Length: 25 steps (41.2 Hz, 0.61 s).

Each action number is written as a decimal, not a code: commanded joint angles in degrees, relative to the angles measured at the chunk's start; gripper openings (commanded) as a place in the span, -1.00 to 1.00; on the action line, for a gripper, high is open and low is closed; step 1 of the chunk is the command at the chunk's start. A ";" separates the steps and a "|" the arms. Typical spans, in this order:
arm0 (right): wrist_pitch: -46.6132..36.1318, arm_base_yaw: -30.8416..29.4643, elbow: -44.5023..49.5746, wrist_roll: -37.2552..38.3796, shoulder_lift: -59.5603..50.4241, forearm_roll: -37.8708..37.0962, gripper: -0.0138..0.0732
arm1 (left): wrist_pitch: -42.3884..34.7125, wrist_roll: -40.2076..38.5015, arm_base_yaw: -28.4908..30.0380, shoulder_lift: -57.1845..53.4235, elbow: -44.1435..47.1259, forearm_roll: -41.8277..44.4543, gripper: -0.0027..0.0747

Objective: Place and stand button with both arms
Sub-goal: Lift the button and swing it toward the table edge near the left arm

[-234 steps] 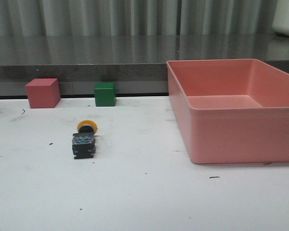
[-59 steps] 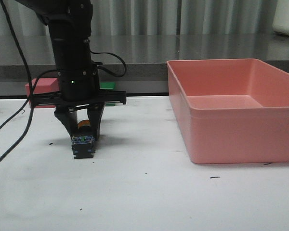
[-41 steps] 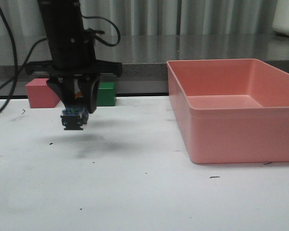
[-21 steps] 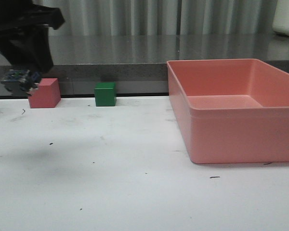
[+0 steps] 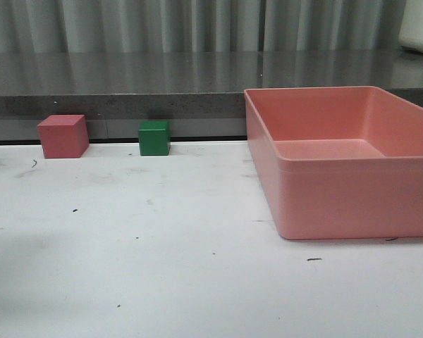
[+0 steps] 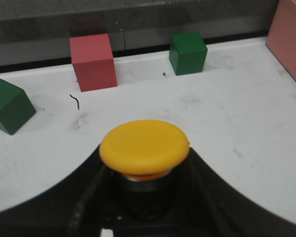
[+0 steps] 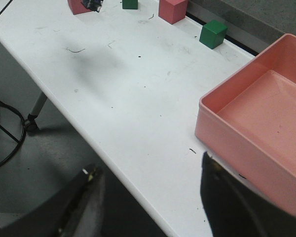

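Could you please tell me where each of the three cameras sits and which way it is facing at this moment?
Front view: low over the white table, facing forward at the pink plastic bin; neither arm shows.
Left wrist view: on the left arm, looking past the left gripper, shut on the yellow-capped push-button.
Right wrist view: high off the table's edge, looking down; the right gripper is open and empty.
Shared: the red cube and small green cube appear in all three.
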 commanded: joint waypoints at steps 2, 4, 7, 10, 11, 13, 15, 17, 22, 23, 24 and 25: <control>-3.87 -0.07 -1.10 -0.39 0.61 -0.67 0.35 | -20.62 0.19 0.13 -1.52 6.66 -0.55 -0.50; -3.87 -0.07 -1.10 -0.39 0.61 -0.67 0.35 | -25.13 0.19 0.13 -1.02 9.40 -0.55 -0.50; -3.87 -0.07 -1.10 -0.39 0.61 -0.67 0.35 | -32.52 0.19 0.13 0.68 12.39 -0.55 -0.50; -3.87 -0.07 -1.10 -0.39 0.61 -0.67 0.35 | -38.40 -0.03 0.13 2.97 13.68 -0.55 -0.50; -3.87 -0.07 -1.10 -0.39 0.61 -0.67 0.35 | -40.16 -0.43 0.13 4.11 13.81 -0.43 -0.50; -3.87 -0.07 -1.10 -0.39 0.61 -0.67 0.35 | -42.84 -1.69 -0.22 6.22 13.92 -0.41 -0.50; -3.87 -0.07 -1.10 -0.39 0.61 -0.67 0.35 | -45.53 -1.80 -0.84 8.54 13.92 -0.21 -0.50; -3.87 -0.07 -1.10 -0.39 0.61 -0.67 0.35 | -48.75 -1.80 -1.23 11.10 13.92 -0.20 -0.50; -3.87 -0.07 -1.10 -0.39 0.61 -0.67 0.35 | -57.93 -1.92 -1.97 18.40 13.92 -0.20 -0.50; -3.87 -0.07 -1.10 -0.39 0.61 -0.67 0.35 | -60.39 -1.92 -2.25 19.66 13.92 -0.12 -0.50; -3.87 -0.07 -1.10 -0.39 0.61 -0.67 0.35 | -62.27 -1.92 -2.40 21.26 13.92 -0.12 -0.50; -3.87 -0.07 -1.10 -0.39 0.61 -0.67 0.35 | -64.94 -1.92 -2.53 22.46 13.92 -0.12 -0.50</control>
